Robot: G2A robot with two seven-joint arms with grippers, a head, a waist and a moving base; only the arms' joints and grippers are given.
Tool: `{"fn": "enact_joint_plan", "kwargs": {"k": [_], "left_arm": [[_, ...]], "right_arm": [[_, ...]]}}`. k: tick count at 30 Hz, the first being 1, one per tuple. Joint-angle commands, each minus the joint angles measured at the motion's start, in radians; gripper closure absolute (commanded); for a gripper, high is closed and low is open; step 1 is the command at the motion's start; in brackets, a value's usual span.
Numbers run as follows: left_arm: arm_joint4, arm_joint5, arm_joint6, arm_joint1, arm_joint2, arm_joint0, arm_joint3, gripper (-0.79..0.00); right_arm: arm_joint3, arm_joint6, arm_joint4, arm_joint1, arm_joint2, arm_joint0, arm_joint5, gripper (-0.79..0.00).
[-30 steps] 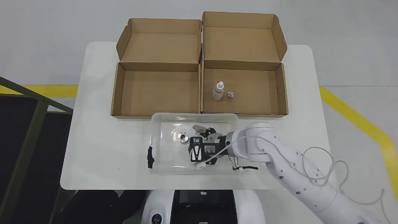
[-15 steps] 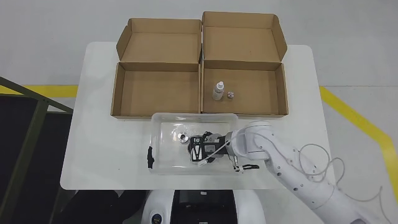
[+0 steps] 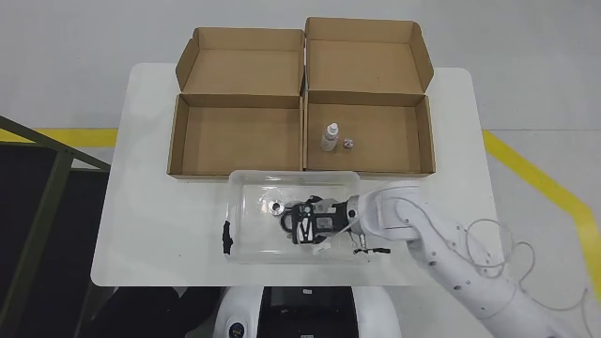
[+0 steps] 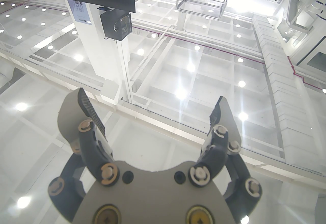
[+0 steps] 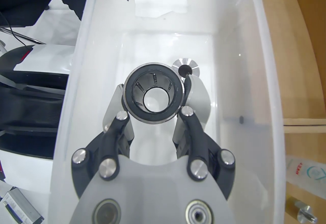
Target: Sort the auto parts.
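Since the bearing sleeve looks like a short metal cylinder with a black end ring and a hollow bore, it is probably rigid, fairly heavy for its bulk and smooth enough on its outer wall to slip. A firm squeeze across the outside of the barrel seems the sound hold, and that is where the right gripper has it. The two fingers close on opposite sides of the sleeve, whose open end faces the wrist camera. The sleeve sits low inside the clear plastic bin, over its floor; whether it touches the floor I cannot tell.

Just beside it in the bin is a small round silver part, close to one fingertip, and it could be knocked as the sleeve comes out.

Beyond the bin stand two open cardboard boxes side by side. The left box holds nothing that I can see. The right box holds a small bottle and a small metal piece, near each other at its left end.

Pointing up toward the ceiling, the left gripper has its fingers spread wide and holds nothing.
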Motion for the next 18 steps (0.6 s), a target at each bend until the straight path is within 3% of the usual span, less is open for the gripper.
{"fn": "enact_joint_plan", "kwargs": {"k": [1,18], "left_arm": [[0.000,0.000,0.000,0.000,0.000,0.000,0.000,-0.785],[0.000,0.000,0.000,0.000,0.000,0.000,0.000,-0.785]], "right_arm": [[-0.027,-0.005,0.008,0.006,0.021,-0.010,-0.002,0.000],[-0.191,-0.100,0.149,0.038,0.178,-0.076,0.009,0.000]]}}
